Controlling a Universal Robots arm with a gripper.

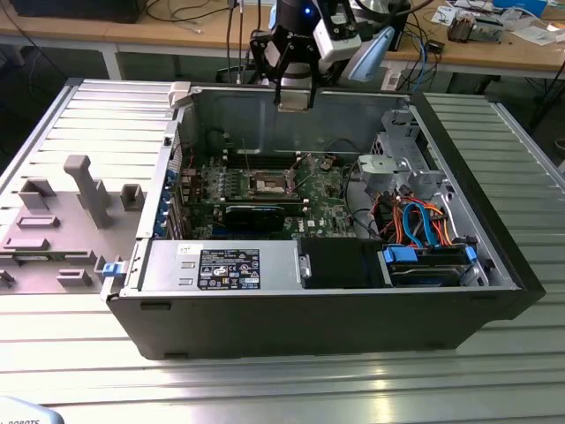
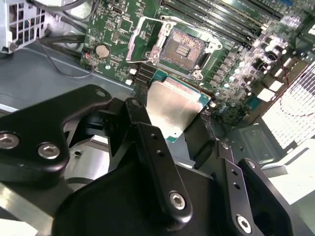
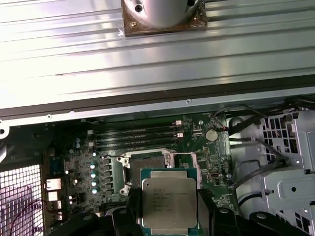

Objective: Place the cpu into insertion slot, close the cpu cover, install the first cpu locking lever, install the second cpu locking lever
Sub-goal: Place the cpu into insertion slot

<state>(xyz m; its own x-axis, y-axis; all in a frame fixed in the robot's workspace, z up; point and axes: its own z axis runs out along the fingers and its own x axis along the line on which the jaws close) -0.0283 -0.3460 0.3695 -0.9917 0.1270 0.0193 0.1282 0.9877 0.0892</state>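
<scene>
Your gripper point(image 1: 294, 95) hangs over the open computer case point(image 1: 309, 327), close to its far wall. Its fingers point(image 2: 147, 132) are clamped on opposite edges of the cpu point(image 2: 176, 107), which it holds flat. The insertion slot point(image 2: 184, 49) lies well below the chip on the green motherboard point(image 1: 327, 208). Its pin field is bare, and the cpu cover point(image 2: 143, 42) is swung up beside it. In the first wrist view the chip's edges look roughly square to the socket rim. The memory slots point(image 3: 135, 135) run just beside the socket. The drive cage point(image 1: 402, 163) stands well apart, toward the exterior view's right.
</scene>
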